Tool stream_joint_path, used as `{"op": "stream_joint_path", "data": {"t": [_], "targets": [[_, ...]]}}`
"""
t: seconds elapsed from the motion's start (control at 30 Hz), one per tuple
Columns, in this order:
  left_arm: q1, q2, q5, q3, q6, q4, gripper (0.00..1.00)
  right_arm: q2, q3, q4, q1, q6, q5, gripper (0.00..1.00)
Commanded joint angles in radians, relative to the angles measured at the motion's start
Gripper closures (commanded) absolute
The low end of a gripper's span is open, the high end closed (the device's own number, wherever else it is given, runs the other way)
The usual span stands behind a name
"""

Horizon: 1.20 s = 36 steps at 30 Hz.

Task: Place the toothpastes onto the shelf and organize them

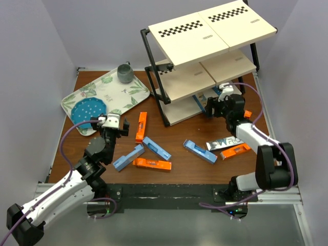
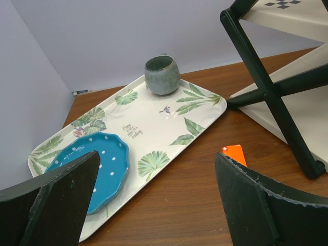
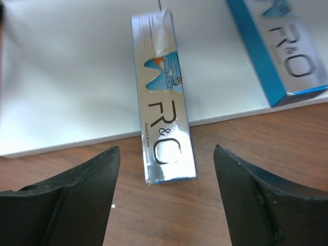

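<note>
The shelf (image 1: pixel 180 86) stands at the back right. My right gripper (image 1: pixel 217 105) is at its lowest board, open. In the right wrist view a silver toothpaste carton (image 3: pixel 163 102) lies on that cream board (image 3: pixel 66 77), its near end overhanging the table just beyond my open right gripper (image 3: pixel 166 148). A blue-sided carton (image 3: pixel 279 51) lies beside it. Several toothpastes lie loose on the table: orange (image 1: pixel 140 126), blue (image 1: pixel 157 147), blue (image 1: pixel 128 157), orange (image 1: pixel 152 164), blue (image 1: pixel 200 151), silver (image 1: pixel 223 142), orange (image 1: pixel 236 150). My left gripper (image 1: pixel 114 123) (image 2: pixel 156 156) is open and holds nothing.
A leaf-patterned white tray (image 1: pixel 128 95) (image 2: pixel 154 123) at the back left carries a blue dotted plate (image 1: pixel 88 109) (image 2: pixel 97 164) and a grey cup (image 1: pixel 124 72) (image 2: pixel 162 75). The shelf's black frame leg (image 2: pixel 266 87) stands to the right of my left gripper, an orange carton end (image 2: pixel 234 152) beside it.
</note>
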<state>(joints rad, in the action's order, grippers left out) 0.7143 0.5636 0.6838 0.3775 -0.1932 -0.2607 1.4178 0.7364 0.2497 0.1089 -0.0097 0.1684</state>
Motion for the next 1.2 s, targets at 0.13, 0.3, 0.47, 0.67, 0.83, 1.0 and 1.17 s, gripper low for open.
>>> {"op": "stream_joint_path", "data": {"t": [0.13,0.3,0.47,0.67,0.83,1.0,1.17], "targets": [[-0.004,-0.001,-0.018,0.009,0.021,-0.032,0.01,-0.195,-0.140,0.011,-0.031,0.465,-0.159,0.13],[-0.004,-0.004,-0.023,0.011,0.024,-0.031,0.01,-0.194,-0.189,0.023,-0.031,0.737,-0.190,0.12],[-0.004,-0.004,-0.023,0.009,0.023,-0.029,0.01,-0.142,-0.215,0.102,-0.031,0.916,-0.201,0.16],[-0.004,-0.001,-0.015,0.009,0.021,-0.029,0.01,-0.037,-0.181,0.132,-0.029,0.985,-0.222,0.22],[-0.004,-0.001,-0.006,0.011,0.017,-0.031,0.01,0.033,-0.144,0.149,-0.025,1.001,-0.227,0.25],[-0.004,0.001,-0.001,0.009,0.009,-0.034,0.01,0.110,-0.086,0.178,-0.021,0.993,-0.219,0.30],[-0.004,0.004,0.002,0.009,0.006,-0.037,0.01,0.161,-0.020,0.189,-0.021,0.972,-0.207,0.36]]}}
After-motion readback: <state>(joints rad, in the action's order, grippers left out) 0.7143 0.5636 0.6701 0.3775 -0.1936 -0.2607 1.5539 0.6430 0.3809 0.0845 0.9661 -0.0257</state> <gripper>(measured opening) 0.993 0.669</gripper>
